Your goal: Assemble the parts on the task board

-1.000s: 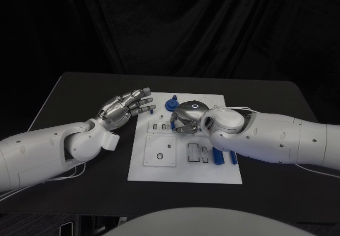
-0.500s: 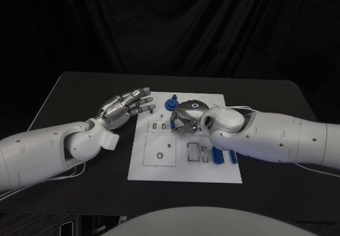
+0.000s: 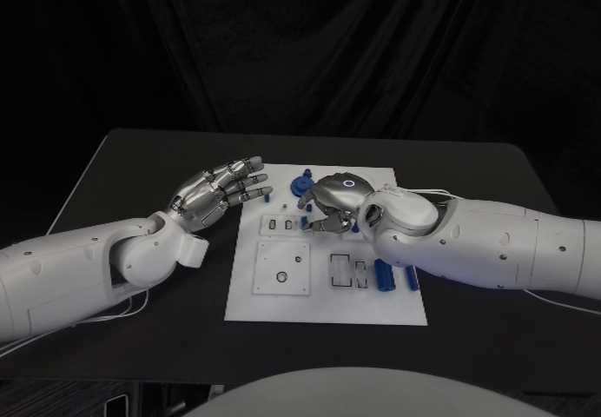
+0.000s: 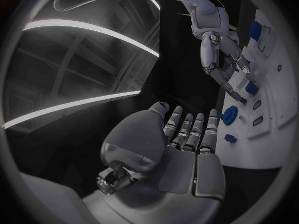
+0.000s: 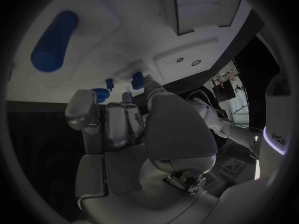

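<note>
the right hand (image 3: 328,207) is down over the middle of the white task board (image 3: 282,308), a bit above the centre of the head picture. its fingers (image 5: 124,124) are curled in close together near some small blue parts (image 3: 305,185) on the board's upper edge. i cannot tell if it pinches a part or just touches one.

the left hand (image 3: 223,188) floats left of the board with its fingers (image 4: 190,132) held straight and a little apart, holding nothing.

if the right hand pushes crooked, a little part could tip, jam, or roll off the board.

two blue pegs (image 3: 383,276) lie low on the board's right side. the small square plate (image 3: 283,266) looks bare.
</note>
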Motion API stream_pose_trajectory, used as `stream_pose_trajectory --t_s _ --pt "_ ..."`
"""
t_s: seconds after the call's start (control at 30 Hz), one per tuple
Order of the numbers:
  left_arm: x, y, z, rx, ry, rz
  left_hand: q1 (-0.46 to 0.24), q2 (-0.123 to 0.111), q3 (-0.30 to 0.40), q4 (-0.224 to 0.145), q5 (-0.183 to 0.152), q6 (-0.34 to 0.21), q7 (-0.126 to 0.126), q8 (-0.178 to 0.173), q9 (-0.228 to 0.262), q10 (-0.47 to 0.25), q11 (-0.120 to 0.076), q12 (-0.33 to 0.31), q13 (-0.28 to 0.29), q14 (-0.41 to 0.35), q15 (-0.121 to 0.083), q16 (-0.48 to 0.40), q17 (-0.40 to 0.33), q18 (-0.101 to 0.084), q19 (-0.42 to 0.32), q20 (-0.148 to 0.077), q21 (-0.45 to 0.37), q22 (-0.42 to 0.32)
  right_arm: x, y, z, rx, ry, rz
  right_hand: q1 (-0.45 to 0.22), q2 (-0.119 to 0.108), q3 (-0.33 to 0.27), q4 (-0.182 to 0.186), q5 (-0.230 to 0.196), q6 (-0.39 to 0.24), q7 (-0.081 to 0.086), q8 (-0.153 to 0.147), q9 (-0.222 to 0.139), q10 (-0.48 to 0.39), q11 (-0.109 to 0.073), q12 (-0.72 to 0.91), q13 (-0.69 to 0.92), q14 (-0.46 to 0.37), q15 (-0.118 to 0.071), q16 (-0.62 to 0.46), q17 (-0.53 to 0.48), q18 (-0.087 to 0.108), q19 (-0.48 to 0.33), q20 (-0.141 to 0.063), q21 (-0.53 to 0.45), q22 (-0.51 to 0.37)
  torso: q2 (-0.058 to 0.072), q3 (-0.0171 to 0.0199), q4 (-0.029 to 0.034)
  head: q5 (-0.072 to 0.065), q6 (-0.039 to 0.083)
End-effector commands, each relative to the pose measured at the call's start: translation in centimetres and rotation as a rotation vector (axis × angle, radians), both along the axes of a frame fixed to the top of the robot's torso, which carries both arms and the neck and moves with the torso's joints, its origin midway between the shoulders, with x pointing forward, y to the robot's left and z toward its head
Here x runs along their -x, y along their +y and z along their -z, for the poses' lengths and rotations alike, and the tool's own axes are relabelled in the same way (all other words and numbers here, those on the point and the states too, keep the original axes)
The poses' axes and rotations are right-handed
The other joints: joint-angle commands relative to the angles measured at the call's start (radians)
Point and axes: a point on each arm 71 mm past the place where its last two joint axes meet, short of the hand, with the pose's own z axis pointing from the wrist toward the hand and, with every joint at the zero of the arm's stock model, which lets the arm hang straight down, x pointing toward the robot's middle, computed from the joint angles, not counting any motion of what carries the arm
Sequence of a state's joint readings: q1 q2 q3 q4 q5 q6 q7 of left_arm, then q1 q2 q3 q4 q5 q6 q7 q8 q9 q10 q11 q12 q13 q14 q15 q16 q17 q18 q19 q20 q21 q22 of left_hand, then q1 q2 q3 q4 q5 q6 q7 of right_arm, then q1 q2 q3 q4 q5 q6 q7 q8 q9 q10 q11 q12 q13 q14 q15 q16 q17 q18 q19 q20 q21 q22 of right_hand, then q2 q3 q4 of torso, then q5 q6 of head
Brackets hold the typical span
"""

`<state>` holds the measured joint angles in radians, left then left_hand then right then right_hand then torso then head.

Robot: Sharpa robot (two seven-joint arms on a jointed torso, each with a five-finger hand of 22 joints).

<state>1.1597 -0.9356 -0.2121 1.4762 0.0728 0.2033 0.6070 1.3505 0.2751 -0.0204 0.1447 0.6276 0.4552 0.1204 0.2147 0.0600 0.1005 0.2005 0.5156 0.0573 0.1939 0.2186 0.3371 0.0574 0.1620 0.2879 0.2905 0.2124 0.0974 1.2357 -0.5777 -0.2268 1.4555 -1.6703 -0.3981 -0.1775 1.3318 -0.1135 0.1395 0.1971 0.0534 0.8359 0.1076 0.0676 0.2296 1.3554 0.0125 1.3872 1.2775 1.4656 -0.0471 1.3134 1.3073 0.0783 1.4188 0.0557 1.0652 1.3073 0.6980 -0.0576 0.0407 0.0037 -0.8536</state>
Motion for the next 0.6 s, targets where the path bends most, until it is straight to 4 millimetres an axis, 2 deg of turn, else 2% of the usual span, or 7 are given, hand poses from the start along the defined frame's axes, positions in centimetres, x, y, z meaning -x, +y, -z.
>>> stream_pose_trajectory --t_s 0.03,0.17,0.2,0.33,0.5,0.57,0.6 --pt "0.0 0.2 -0.3 0.014 -0.044 -0.049 -0.006 -0.011 0.015 -0.007 0.012 0.011 0.002 0.005 0.001 0.008 -0.004 0.009 0.000 0.014 0.004 0.014 0.002 -0.022 0.015 0.000 0.009 0.004 0.5 -0.4 -1.7 -0.125 -0.107 -0.045 0.005 -0.005 -0.004 0.006 -0.004 -0.005 0.000 0.001 -0.001 0.004 -0.002 0.003 0.005 0.040 -0.006 0.011 0.088 0.011 0.009 0.001 0.013 0.145 -0.001 -0.0002 0.0000 0.000 0.010" --pt "0.2 0.8 -0.6 0.004 -0.061 -0.086 -0.014 -0.031 0.031 -0.017 0.013 0.020 0.004 0.008 0.001 0.016 0.000 0.024 0.001 0.050 0.017 0.059 0.008 -0.033 0.066 0.001 0.045 0.020 0.6 -1.6 -3.6 -0.168 -0.164 -0.052 0.021 0.003 0.004 0.007 -0.003 0.003 -0.002 0.006 0.000 0.007 -0.003 0.004 0.007 0.041 -0.007 0.010 0.087 0.010 0.011 0.000 0.015 0.146 -0.001 0.0002 -0.0015 0.000 0.021" --pt "0.2 0.8 -0.6 0.002 -0.062 -0.091 -0.020 -0.042 0.042 -0.021 0.012 0.027 0.007 0.008 0.001 0.023 0.000 0.034 0.001 0.135 0.016 0.146 0.027 -0.033 0.125 -0.001 0.084 0.037 0.6 -1.8 -3.8 -0.170 -0.168 -0.051 0.027 0.006 0.006 0.008 -0.003 0.010 -0.002 0.010 0.001 0.007 -0.004 0.004 0.006 0.041 -0.007 0.009 0.087 0.010 0.011 -0.001 0.015 0.146 -0.001 0.0003 -0.0021 0.002 0.022" --pt "-0.3 1.3 -1.2 -0.032 -0.074 -0.129 -0.039 -0.054 0.051 -0.014 0.002 0.020 0.012 0.000 0.000 0.025 0.006 0.036 0.001 0.158 0.018 0.175 0.030 -0.039 0.162 -0.006 0.117 0.053 0.6 -3.7 -5.4 -0.175 -0.193 -0.027 0.058 0.025 0.019 0.008 0.001 0.030 0.000 0.018 0.002 0.009 -0.003 0.004 0.008 0.040 -0.007 0.005 0.084 0.010 0.012 -0.001 0.015 0.146 -0.003 0.0001 -0.0031 0.013 0.036" --pt "-0.9 1.6 -1.9 -0.075 -0.071 -0.155 -0.056 -0.063 0.064 0.003 -0.014 0.024 0.024 -0.005 0.000 0.035 0.030 0.060 0.004 0.200 0.035 0.235 0.043 -0.057 0.195 -0.007 0.158 0.073 0.4 -5.7 -6.2 -0.172 -0.196 0.009 0.078 0.037 0.028 0.009 0.011 0.045 0.003 0.024 0.002 0.009 -0.001 0.002 0.006 0.040 -0.006 0.003 0.083 0.010 0.013 0.000 0.015 0.146 -0.010 -0.0002 -0.0003 0.011 0.052" --pt "-1.3 1.6 -2.4 -0.097 -0.063 -0.157 -0.060 -0.069 0.067 0.011 -0.029 0.026 0.026 -0.007 0.000 0.069 0.053 0.125 0.013 0.231 0.035 0.271 0.052 -0.060 0.208 -0.009 0.175 0.082 0.4 -6.8 -6.2 -0.160 -0.190 0.031 0.091 0.043 0.033 0.009 0.019 0.051 0.003 0.025 0.002 0.002 0.000 -0.005 -0.003 0.037 -0.005 -0.005 0.077 0.011 0.011 0.001 0.008 0.145 -0.014 0.0025 -0.0015 0.013 0.058" --pt "-1.5 1.5 -2.6 -0.103 -0.061 -0.154 -0.060 -0.069 0.067 0.011 -0.029 0.026 0.026 -0.007 0.000 0.069 0.053 0.125 0.013 0.231 0.035 0.271 0.052 -0.060 0.208 -0.009 0.175 0.082 0.3 -7.0 -6.2 -0.156 -0.187 0.037 0.092 0.044 0.034 0.009 0.019 0.052 0.003 0.025 0.002 0.002 0.000 -0.005 -0.004 0.037 -0.005 -0.006 0.076 0.011 0.011 0.001 0.007 0.144 -0.015 0.0032 -0.0019 0.014 0.057"
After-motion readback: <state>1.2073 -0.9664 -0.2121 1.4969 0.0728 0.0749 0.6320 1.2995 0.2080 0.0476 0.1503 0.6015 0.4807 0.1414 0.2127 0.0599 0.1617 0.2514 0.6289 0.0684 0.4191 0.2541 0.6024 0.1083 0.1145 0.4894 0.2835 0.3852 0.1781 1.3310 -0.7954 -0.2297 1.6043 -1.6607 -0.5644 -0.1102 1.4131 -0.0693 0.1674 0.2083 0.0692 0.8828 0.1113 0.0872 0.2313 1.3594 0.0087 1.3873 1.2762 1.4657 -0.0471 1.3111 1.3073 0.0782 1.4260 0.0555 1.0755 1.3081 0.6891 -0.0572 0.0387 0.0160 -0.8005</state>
